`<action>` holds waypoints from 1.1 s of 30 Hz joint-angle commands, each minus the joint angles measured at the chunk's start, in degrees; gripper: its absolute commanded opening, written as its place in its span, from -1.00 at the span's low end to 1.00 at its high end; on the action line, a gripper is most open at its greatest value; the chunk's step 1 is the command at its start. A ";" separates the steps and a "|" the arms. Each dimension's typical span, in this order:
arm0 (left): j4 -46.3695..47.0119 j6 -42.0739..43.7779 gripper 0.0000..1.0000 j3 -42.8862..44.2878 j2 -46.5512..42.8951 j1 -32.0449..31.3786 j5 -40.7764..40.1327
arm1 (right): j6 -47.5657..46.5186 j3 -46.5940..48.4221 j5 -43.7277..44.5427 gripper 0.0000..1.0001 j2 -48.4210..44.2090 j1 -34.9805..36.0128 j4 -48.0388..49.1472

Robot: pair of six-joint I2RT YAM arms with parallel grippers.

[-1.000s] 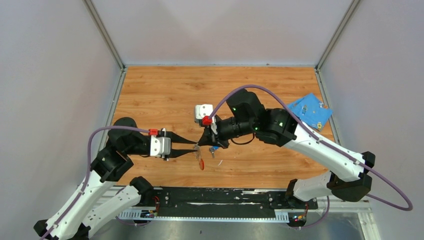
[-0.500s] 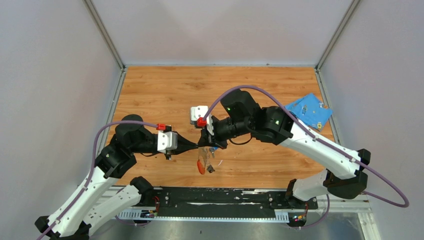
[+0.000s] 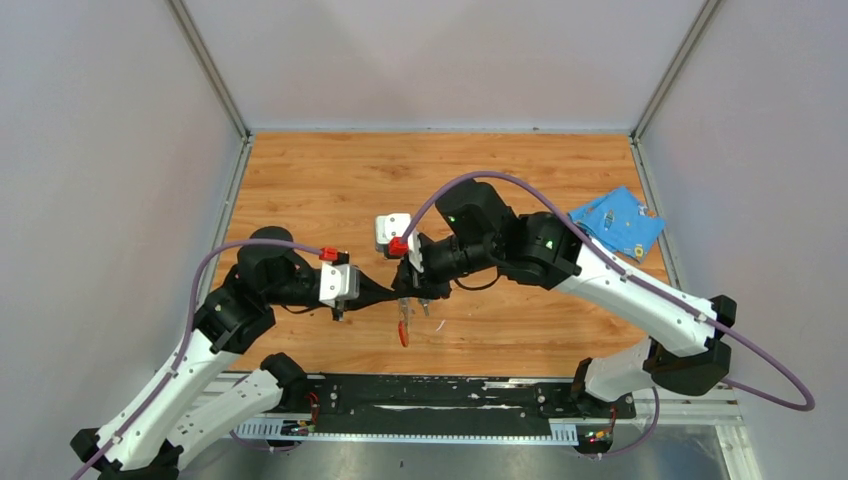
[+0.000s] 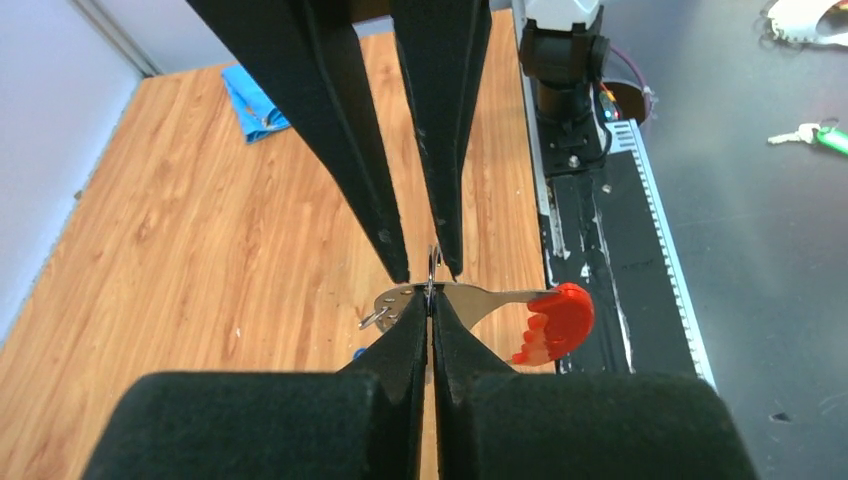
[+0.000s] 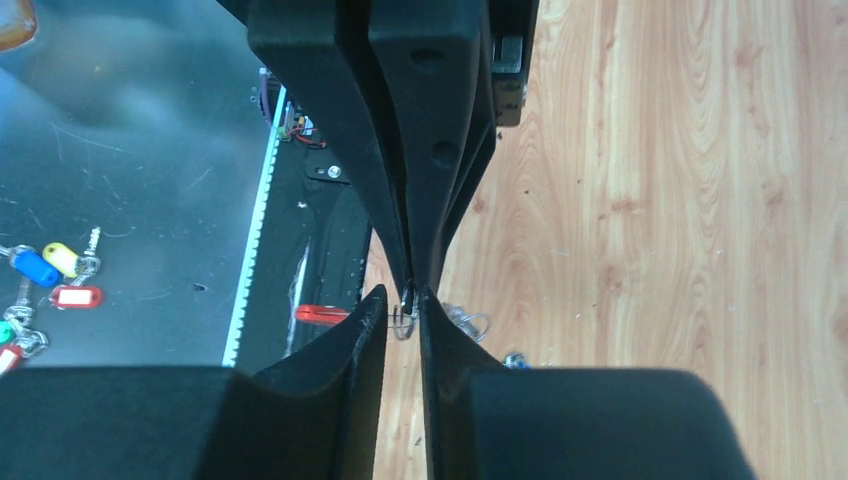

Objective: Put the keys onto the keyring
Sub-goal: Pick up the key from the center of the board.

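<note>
Seen from above, two robot arms meet over a wooden table (image 3: 300, 180), close to its near edge and about midway between its left and right edges. The left gripper (image 3: 390, 293) reaches in from the left, and the right gripper (image 3: 412, 296) reaches in from the right. Their tips almost touch.

The keyring (image 3: 403, 330) hangs between them, lifted off the wood. In the left wrist view, the left gripper's fingers are pressed together on the fob's silvery strap, right where the small metal ring (image 4: 432, 262) stands up. The red end (image 4: 555, 322) sticks out towards the near edge.

The right gripper's two fingers stand a little apart, one on each side of that metal ring. Whether they actually press on it cannot be told.

A blue-headed key (image 5: 515, 360) shows against the wood just beside the grippers. It is too small to tell if it hangs or lies flat. The black-headed key cannot be made out.

A blue cloth (image 3: 617, 222) lies well apart, against the right edge of the table.
</note>
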 commanded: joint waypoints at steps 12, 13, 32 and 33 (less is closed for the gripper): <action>-3.44 40.87 -1.00 -4.19 -7.92 -0.22 6.38 | -0.45 -26.48 5.87 0.22 -23.93 0.69 31.77; -3.33 43.06 -1.00 -4.44 -8.27 -0.21 6.12 | -0.35 -27.15 5.86 0.22 -24.22 0.69 32.32; 7.52 -5.27 -1.00 -8.06 -9.95 -0.15 -14.58 | 17.79 -36.05 15.04 0.18 -22.57 -8.72 33.22; 7.56 -6.69 -1.00 -8.45 -10.55 -0.16 -15.14 | 19.55 -38.01 15.16 0.22 -22.90 -9.94 34.09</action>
